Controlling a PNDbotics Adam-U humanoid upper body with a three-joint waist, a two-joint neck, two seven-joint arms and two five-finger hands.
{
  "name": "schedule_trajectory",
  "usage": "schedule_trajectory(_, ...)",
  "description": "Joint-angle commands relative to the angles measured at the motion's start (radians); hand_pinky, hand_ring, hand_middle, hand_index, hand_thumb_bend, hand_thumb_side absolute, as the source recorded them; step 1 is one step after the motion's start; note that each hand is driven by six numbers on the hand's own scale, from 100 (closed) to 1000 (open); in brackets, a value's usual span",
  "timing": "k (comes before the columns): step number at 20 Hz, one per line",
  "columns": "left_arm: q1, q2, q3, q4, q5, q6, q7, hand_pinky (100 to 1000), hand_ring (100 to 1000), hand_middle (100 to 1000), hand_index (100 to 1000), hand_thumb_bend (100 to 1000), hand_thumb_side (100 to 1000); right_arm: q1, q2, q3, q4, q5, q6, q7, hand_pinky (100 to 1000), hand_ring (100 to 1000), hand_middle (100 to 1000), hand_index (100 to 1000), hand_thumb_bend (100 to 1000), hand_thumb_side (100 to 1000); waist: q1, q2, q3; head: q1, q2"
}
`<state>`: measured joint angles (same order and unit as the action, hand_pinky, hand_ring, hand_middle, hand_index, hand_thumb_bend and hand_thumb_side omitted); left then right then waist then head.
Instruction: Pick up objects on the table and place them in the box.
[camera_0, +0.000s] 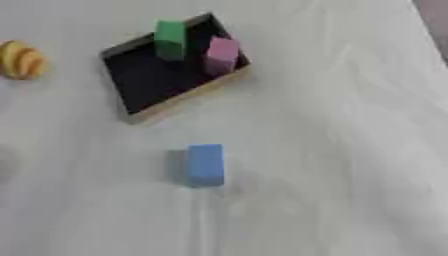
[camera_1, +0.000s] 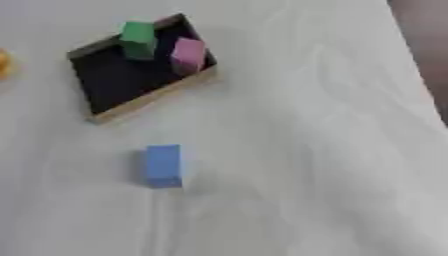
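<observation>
Nearest you, the blue block (camera_0: 205, 165) stands alone on the white counter (camera_0: 350, 150). Beyond it, your box (camera_0: 149, 82) holds the green block (camera_0: 170, 39) and pink block (camera_0: 221, 55). A yellow object (camera_0: 19, 60) lies left. Neither hand shows, so their fingers can't be judged.

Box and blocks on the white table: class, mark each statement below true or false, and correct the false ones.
1. The green block stands inside the box. True.
2. The blue block is inside the box. False: it stands on the table, nearer the camera than the box.
3. The pink block is in the box beside the green block. True.
4. A robot hand is holding the blue block. False: no hand shows in either view.
5. The yellow object lies left of the box. True.
</observation>
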<state>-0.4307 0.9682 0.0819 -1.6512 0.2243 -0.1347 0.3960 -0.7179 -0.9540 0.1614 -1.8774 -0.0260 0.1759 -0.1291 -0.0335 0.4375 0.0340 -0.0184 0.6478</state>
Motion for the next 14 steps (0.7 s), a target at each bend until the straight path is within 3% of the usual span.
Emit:
schedule_trajectory(1, 0.019, 0.038, 0.03, -0.071, -0.025, 0.013, 0.029, 764, 816, 798, 899, 367, 741, 0.003, -0.058, -0.014, -0.089, 0.026, 0.032, 0.011, 915, 867, 864, 881, 100, 708, -0.001, -0.008, -0.002, 0.008, -0.02)
schedule_trajectory(5, 0.072, 0.026, 0.039, -0.143, -0.043, 0.028, 0.049, 762, 814, 796, 894, 373, 735, 0.007, -0.082, 0.014, -0.121, 0.084, 0.019, 0.057, 906, 867, 862, 883, 100, 706, -0.001, -0.008, 0.0, 0.003, -0.023)
schedule_trajectory(12, 0.156, 0.016, 0.039, -0.263, -0.094, 0.058, 0.067, 760, 812, 792, 891, 380, 732, -0.018, -0.106, 0.133, -0.123, 0.21, -0.118, 0.189, 896, 866, 859, 882, 100, 711, -0.004, -0.01, 0.002, -0.009, -0.016)
schedule_trajectory(14, 0.168, 0.014, 0.035, -0.285, -0.105, 0.067, 0.064, 760, 812, 791, 890, 381, 733, -0.028, -0.107, 0.166, -0.123, 0.236, -0.151, 0.214, 892, 865, 858, 882, 100, 661, -0.006, -0.013, 0.0, -0.013, -0.014)
